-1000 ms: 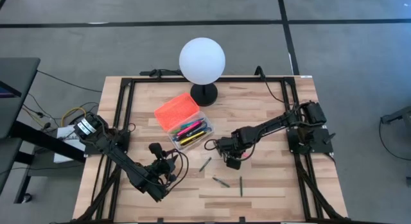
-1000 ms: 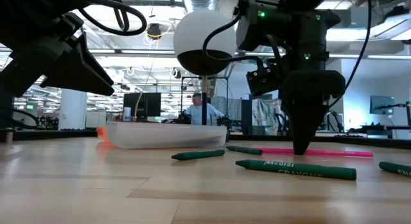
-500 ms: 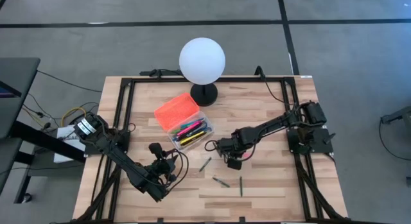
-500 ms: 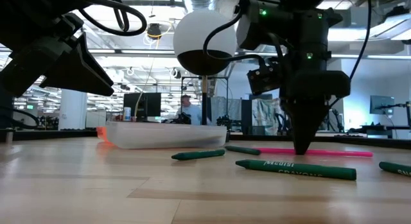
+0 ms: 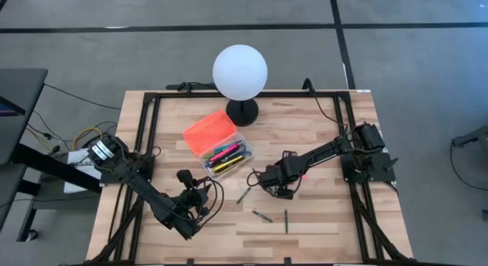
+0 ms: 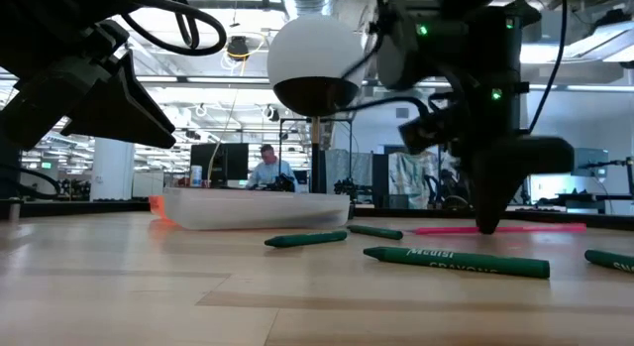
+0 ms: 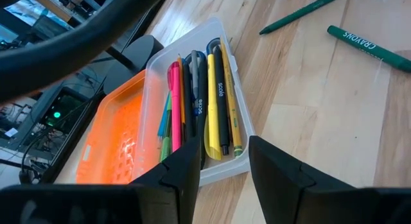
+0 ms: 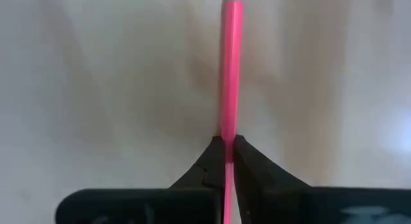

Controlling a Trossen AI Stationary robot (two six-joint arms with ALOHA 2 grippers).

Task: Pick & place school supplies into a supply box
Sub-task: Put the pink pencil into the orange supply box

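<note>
The supply box has a clear body [image 5: 226, 158] full of pens and an orange lid [image 5: 210, 130] lying open beside it; the left wrist view shows both the body [image 7: 199, 102] and the lid [image 7: 112, 140]. My right gripper [image 8: 226, 161] stands right of the box, pointing down at the table and shut on a pink pen [image 8: 230, 70]. My left gripper [image 7: 221, 176] is open and hovers near the box's near-left side, holding nothing. Four green crayons [image 5: 243, 195] [image 5: 262, 216] [image 5: 286, 220] lie flat on the table. My right gripper pinches the pink pen's shaft [image 8: 229, 131] between its two fingertips [image 6: 487, 225], coming from above and pointing down. The pen [image 6: 535, 228] stays level and stretches out to both sides of the fingers. Whether it is clear of the table I cannot tell.
A white globe lamp [image 5: 240, 72] on a black foot stands at the far edge behind the box. Black frame rails [image 5: 149, 129] run along the table's sides. Bare wood lies near the near edge beyond the crayons. A person sits in the room behind [image 6: 265, 168].
My right gripper has moved a little toward the table's right, now shut, and the pink pen has shifted right with it. The left arm has kept still.
</note>
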